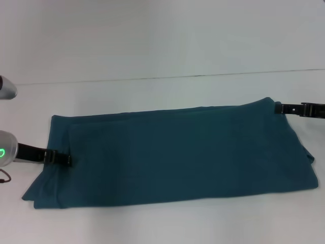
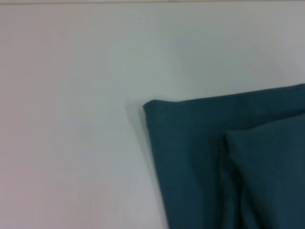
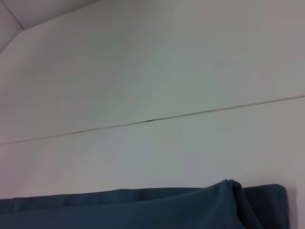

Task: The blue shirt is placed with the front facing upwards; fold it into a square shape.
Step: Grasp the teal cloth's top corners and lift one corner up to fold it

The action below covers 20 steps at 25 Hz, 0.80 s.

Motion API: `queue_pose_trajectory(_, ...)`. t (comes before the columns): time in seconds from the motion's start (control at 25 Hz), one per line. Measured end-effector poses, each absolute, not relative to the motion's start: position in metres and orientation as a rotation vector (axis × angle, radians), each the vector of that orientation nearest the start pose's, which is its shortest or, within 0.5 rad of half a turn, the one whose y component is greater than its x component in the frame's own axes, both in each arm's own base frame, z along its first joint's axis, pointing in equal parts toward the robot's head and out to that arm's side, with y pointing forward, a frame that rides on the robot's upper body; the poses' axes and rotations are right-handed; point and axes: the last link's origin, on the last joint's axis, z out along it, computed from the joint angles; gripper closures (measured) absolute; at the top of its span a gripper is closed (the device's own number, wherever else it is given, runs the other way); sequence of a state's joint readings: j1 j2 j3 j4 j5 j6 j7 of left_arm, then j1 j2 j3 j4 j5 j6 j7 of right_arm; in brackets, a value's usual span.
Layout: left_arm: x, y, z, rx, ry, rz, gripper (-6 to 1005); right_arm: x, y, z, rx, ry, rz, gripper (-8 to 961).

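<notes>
The blue shirt (image 1: 172,155) lies on the white table as a long folded band running left to right, with no lettering showing. My left gripper (image 1: 65,159) reaches in from the left and is open over the band's left end, its dark fingers (image 1: 56,157) overlapping the cloth. My right gripper (image 1: 279,108) comes in from the right and is open over the far right corner, which is drawn to a point. A flat folded corner of the blue shirt (image 2: 228,162) shows in the left wrist view. The right wrist view holds an edge of the blue shirt (image 3: 143,210) with a small raised fold.
The white table (image 1: 162,218) extends on all sides of the shirt. A seam line (image 1: 167,77) crosses the surface behind it. Part of a grey arm housing (image 1: 6,87) sits at the far left edge.
</notes>
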State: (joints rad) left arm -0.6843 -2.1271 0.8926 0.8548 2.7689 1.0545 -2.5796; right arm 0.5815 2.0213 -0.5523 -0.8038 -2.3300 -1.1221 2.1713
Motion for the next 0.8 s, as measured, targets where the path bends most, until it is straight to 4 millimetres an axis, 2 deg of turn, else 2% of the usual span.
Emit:
queue_pose_trajectory(0.36,-0.2751,0.4072,-0.0023,-2.135,-1.388,0.101,236,0.3222,0.3951,0.0761,-1.984,1.385,0.399,96)
queue_pose_trajectory(0.68,-0.2763,0.4086,-0.0028,-2.140,-1.379,0.080,330,0.3225,0.3957,0.0750,-1.982,1.387,0.397,97)
queue_pose_trajectory(0.8,-0.2760,0.4088,-0.0031,-2.141,-1.375,0.078,457,0.3224,0.3958,0.0751,-1.981,1.388,0.398,98)
